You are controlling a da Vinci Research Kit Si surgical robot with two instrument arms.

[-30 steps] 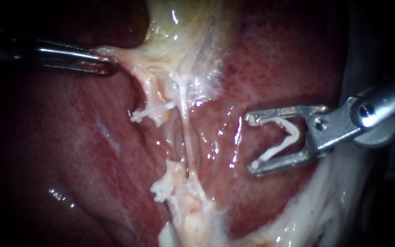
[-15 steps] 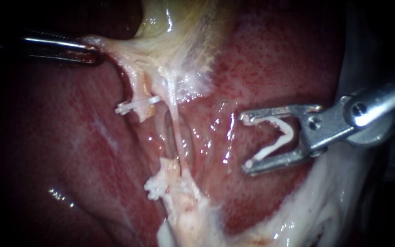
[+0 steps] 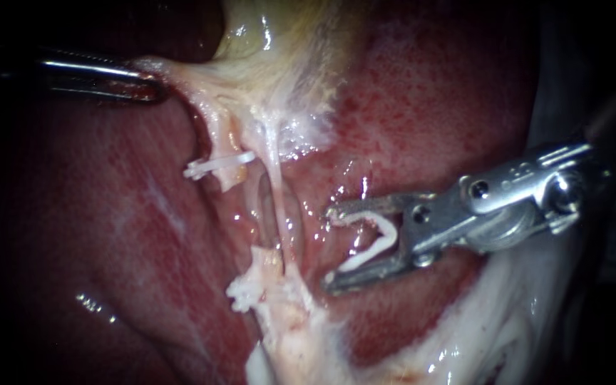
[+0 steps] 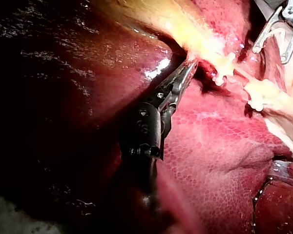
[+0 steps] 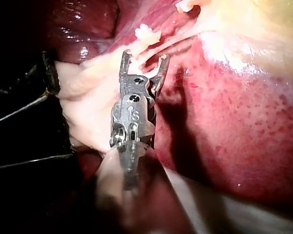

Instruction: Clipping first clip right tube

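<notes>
A thin pale tube (image 3: 278,203) runs taut from the yellowish gallbladder tissue (image 3: 279,64) down to a pale stump (image 3: 279,285). Left of it, a cut tube end carries a white clip (image 3: 217,164); another white clip (image 3: 240,292) sits on the lower stump. My right instrument (image 3: 328,249) has its jaws standing apart with an open white clip (image 3: 376,239) held between them. Its tips lie just right of the thin tube, apart from it. My left instrument (image 3: 147,85) is shut on pale tissue at the gallbladder's edge and pulls it left; the left wrist view shows this grip (image 4: 188,68).
Red liver (image 3: 108,235) surrounds the tubes. Pale fatty tissue (image 3: 507,314) lies under the right instrument's shaft. In the right wrist view the right instrument (image 5: 144,58) points at the pale stump tissue (image 5: 146,34).
My right instrument has moved left with its clip, from well clear of the thin tube to just beside it. The left instrument keeps its grip.
</notes>
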